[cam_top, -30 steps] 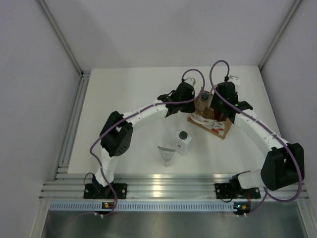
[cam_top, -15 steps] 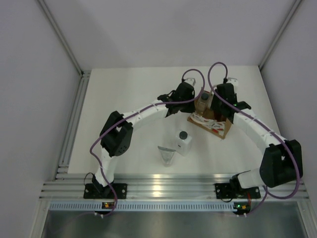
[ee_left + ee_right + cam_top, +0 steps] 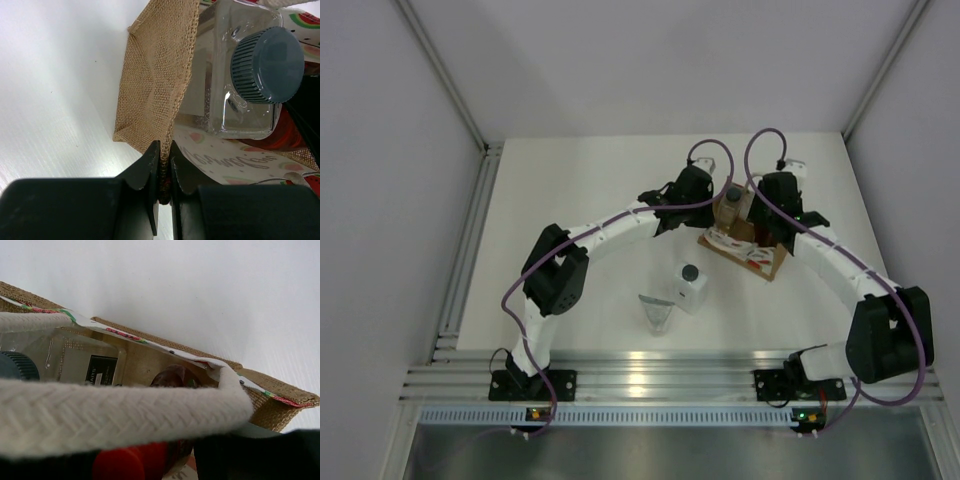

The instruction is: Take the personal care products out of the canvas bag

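Observation:
The canvas bag (image 3: 748, 246) lies at the table's far middle-right. My left gripper (image 3: 165, 167) is shut on the bag's burlap rim (image 3: 165, 75); it also shows in the top view (image 3: 708, 205). The clear bottle (image 3: 225, 85) with its grey cap (image 3: 267, 65) sticks out of the bag's mouth. My right gripper (image 3: 145, 462) reaches into the bag, its jaws either side of the red bottle's cap (image 3: 131, 463). A white handle (image 3: 125, 417) hides the fingertips. The white bottle (image 3: 690, 288) and the grey pouch (image 3: 657, 312) stand on the table nearer me.
White walls enclose the table on three sides. An aluminium rail (image 3: 650, 385) runs along the near edge, another (image 3: 470, 240) along the left edge. The two arms arch towards each other over the bag.
The right wrist has shifted slightly at the bag's mouth and its cable loop has moved. The left arm, the bag, the white bottle and the pouch have not moved.

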`<state>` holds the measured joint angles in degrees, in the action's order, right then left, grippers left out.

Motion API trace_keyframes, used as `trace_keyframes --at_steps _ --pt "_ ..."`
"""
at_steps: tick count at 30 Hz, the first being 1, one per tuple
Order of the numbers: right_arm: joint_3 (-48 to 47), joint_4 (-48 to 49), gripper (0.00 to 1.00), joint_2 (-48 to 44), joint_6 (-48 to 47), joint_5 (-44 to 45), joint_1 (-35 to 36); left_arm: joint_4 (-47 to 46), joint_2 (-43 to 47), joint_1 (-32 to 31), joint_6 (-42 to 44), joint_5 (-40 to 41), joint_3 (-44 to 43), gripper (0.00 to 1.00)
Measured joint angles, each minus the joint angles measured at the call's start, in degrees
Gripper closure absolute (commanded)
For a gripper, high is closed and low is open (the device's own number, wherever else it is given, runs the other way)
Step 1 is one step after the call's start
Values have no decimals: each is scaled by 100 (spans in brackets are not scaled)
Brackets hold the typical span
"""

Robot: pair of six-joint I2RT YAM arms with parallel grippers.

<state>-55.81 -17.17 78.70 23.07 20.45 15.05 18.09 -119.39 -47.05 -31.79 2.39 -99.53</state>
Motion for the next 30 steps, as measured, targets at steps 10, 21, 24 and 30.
trace_keyframes --at_steps 10,21,24,30 --pt "44 -59 39 -31 -44 28 -31 2 0 2 0 2 0 100" --pt "44 -177 34 -59 -50 -28 -59 2 0 7 0 2 0 100" --pt "44 -267 35 -153 -44 -42 -59 2 0 7 0 2 0 100" --pt "44 -387 35 -459 -37 -39 -59 0 0 7 0 0 0 100"
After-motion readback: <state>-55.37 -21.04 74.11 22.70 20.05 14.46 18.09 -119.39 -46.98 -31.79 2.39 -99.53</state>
